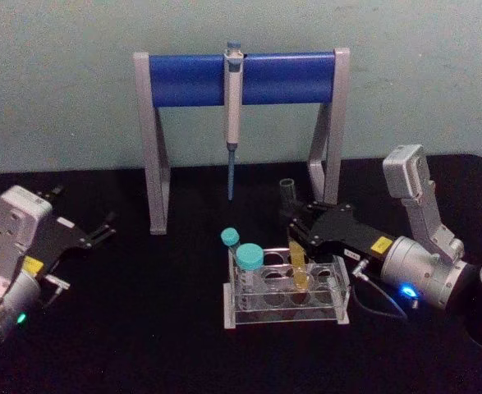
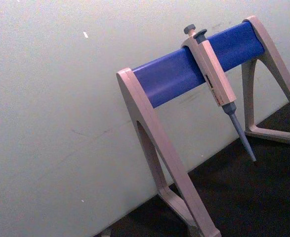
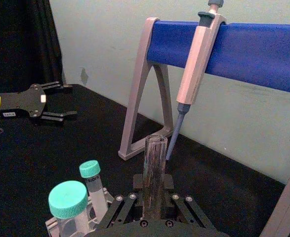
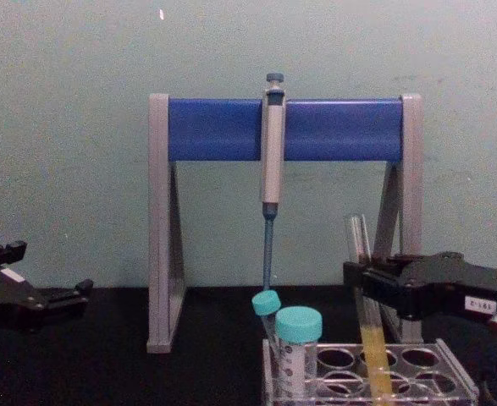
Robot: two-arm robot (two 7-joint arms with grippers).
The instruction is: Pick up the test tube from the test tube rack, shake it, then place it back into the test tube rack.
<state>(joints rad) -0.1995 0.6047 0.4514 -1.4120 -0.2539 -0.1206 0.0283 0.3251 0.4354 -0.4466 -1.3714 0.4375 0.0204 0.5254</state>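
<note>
One tube counts: the test tube (image 1: pixel 298 267) stands in the test tube rack (image 1: pixel 249 316) near the table's (image 1: pixel 142 328) front edge, with my right gripper (image 1: pixel 300 238) pinched narrow on its upper part. I judge the lift and shake not yet done. The left gripper (image 1: pixel 103 230) sits parked, spread, by the left edge.

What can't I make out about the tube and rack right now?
Test tube bottom: below the chest view's lower edge; behind the right gripper in the right wrist view.
Test tube rack base: cut off by the same edge.
Print on the teal-capped tubes: too small.
</note>
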